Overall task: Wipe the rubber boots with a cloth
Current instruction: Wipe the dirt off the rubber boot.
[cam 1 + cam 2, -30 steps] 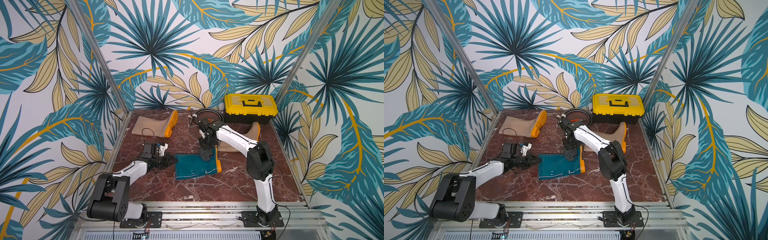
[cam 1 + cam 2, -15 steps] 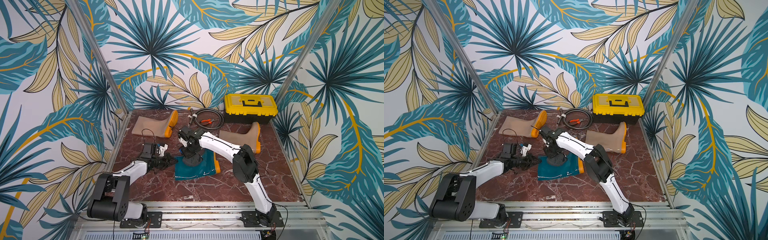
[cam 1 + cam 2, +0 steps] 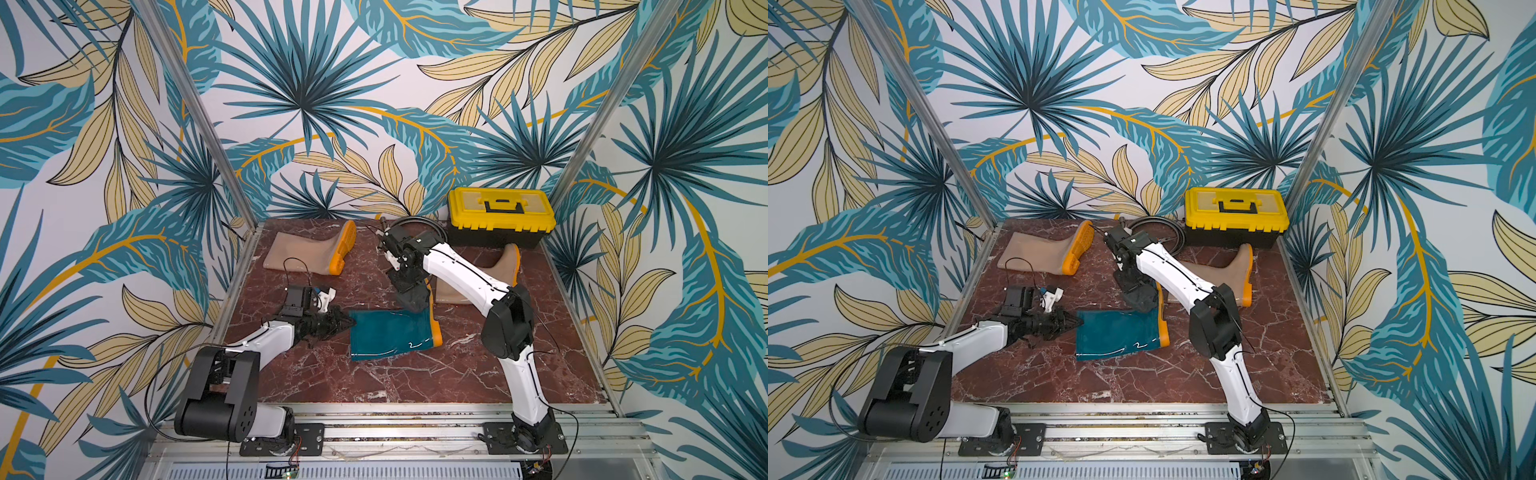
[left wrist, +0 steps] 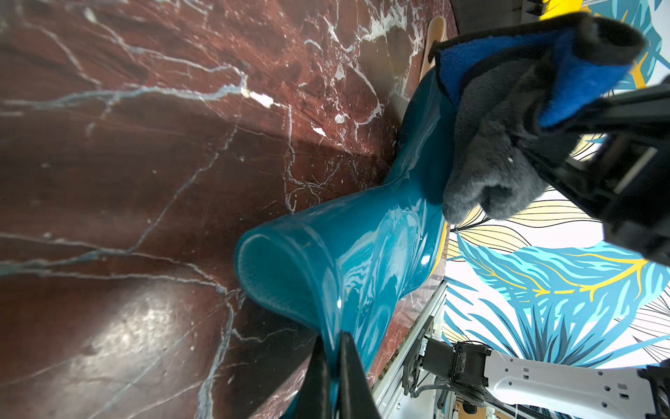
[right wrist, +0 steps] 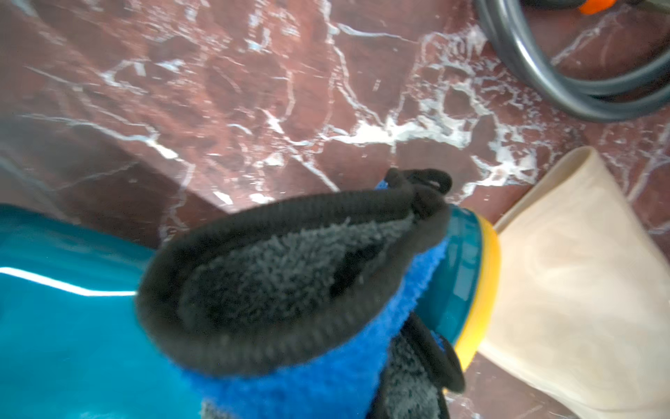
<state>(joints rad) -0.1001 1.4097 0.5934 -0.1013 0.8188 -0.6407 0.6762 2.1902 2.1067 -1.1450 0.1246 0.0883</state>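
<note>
Teal rubber sits in the middle of the scene in both top views. The teal boot [image 3: 390,338] [image 3: 1117,334] lies on its side on the red marble table [image 3: 374,382], with its shaft mouth to the left and its orange sole [image 3: 434,328] to the right. My left pincer [image 3: 345,326] meets the rim of that mouth with its jaws drawn together. My right pincer [image 3: 409,292] comes down over the far side of the foot end. It is clamped on the cloth [image 3: 417,300], a dark bundle touching the boot just by the sole. The far tan boot [image 3: 303,253] lies at the far left, well apart. The right tan boot [image 3: 505,266] lies to the right, partly behind my right arm. A yellow toolbox [image 3: 500,216] stands at the far right, with a coiled cable [image 3: 415,222] beside it.

From my left wrist, my two fingers [image 4: 315,384] press together on the thin wall of the boot's open mouth, with the rubber pinched between them. Along the glossy shaft, the cloth [image 4: 496,163] shows grey pile and a blue face. It is bunched in my right pincer's black jaws and rests against the foot.

From my right wrist, the cloth [image 5: 290,290] fills the centre, its black stitched hem folded over grey and blue. It lies on the teal foot next to the orange sole. The fabric hides my fingertips here. The right tan boot's open mouth [image 5: 562,272] lies just beside the sole, and the cable [image 5: 580,90] curls beyond it.
</note>
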